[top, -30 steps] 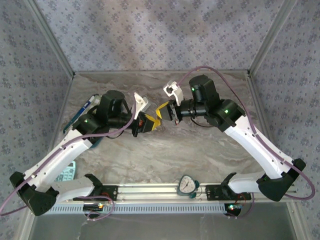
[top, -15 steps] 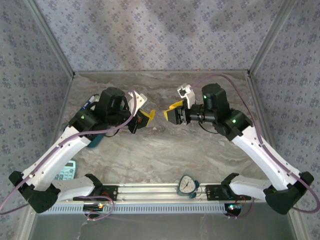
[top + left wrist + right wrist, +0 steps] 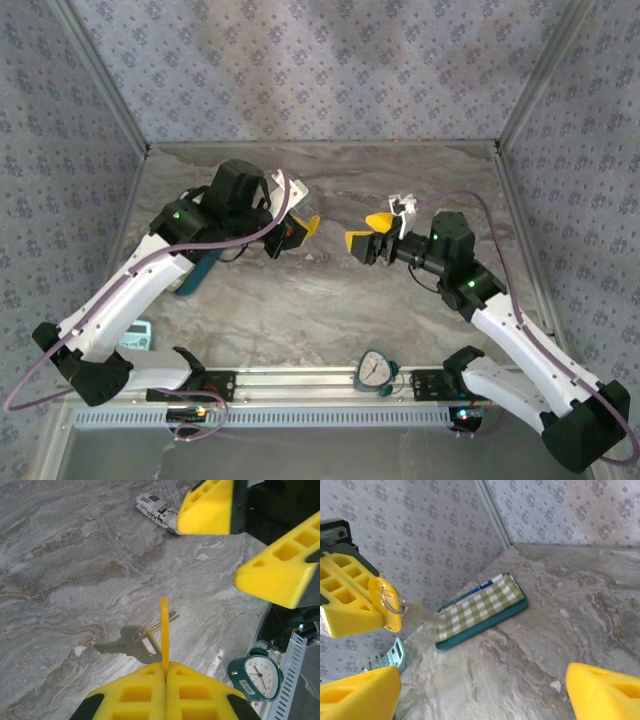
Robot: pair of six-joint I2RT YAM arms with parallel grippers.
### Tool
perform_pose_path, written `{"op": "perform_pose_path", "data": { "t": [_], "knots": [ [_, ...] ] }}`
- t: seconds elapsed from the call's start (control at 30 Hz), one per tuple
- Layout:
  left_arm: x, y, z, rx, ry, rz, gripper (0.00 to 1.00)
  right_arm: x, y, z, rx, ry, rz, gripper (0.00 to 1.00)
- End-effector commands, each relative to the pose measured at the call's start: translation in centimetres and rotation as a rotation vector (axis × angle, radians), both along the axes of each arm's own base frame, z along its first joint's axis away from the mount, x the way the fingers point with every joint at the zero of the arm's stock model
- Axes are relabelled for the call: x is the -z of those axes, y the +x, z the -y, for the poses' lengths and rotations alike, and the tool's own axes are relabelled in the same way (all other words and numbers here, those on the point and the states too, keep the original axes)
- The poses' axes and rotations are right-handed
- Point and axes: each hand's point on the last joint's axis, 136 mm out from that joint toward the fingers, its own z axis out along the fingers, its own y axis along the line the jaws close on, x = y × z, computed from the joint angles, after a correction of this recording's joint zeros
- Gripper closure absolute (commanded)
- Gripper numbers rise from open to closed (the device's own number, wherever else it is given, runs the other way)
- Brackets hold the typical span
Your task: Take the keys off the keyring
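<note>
Item 1, left gripper (image 3: pixel 165 671): jaws pressed together on a thin yellow tag (image 3: pixel 164 625), which stands edge-on from the fingertips.

Item 2, keyring (image 3: pixel 155 627): fine wire loops threaded through that tag.

Item 3, keys (image 3: pixel 125 645): silver, all on the ring, hanging off to one side of the tag. I read them as clear of the table (image 3: pixel 60 570), though the right wrist view blurs them and I cannot be sure.

Item 4, right gripper (image 3: pixel 366 231): fingers spread wide with nothing between them, facing the left one across a gap.

Change noted: a second ago I had both claws meeting at mid-table. Half a second ago they had parted. The gap is wider now, and the right arm has drawn back toward its own side.

Surroundings: a checked case (image 3: pixel 480 607) with a teal edge lies flat near the left wall, a calculator (image 3: pixel 395 654) just beside it. A green alarm clock (image 3: pixel 255 672) sits by the near rail. A printed packet (image 3: pixel 159 511) lies on the table.
</note>
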Motion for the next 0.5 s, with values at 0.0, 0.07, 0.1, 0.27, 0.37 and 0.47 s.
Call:
{"op": "perform_pose_path", "data": {
  "t": [0.0,0.07,0.1,0.27,0.37,0.47],
  "knots": [
    [-1.9,-1.0,0.7,0.070,-0.041,0.012,1.00,-4.4,-1.8,-0.6,-0.136,0.151,0.117,0.13],
    [-2.6,-1.5,1.1,0.104,-0.066,0.008,1.00,-4.6,-2.3,-1.0,-0.180,0.165,0.125,0.13],
    [-3.0,-1.7,1.3,0.119,-0.080,0.009,1.00,-4.8,-2.6,-1.1,-0.202,0.169,0.132,0.14],
    [-5.1,-3.5,2.1,0.229,-0.164,0.009,1.00,-6.2,-4.0,-2.0,-0.336,0.215,0.140,0.14],
    [-6.3,-4.3,2.5,0.282,-0.211,0.011,1.00,-6.9,-4.5,-2.7,-0.411,0.237,0.121,0.10],
    [-7.5,-5.1,2.9,0.326,-0.257,0.008,1.00,-7.5,-5.2,-3.1,-0.462,0.256,0.120,0.09]
  ]
}}
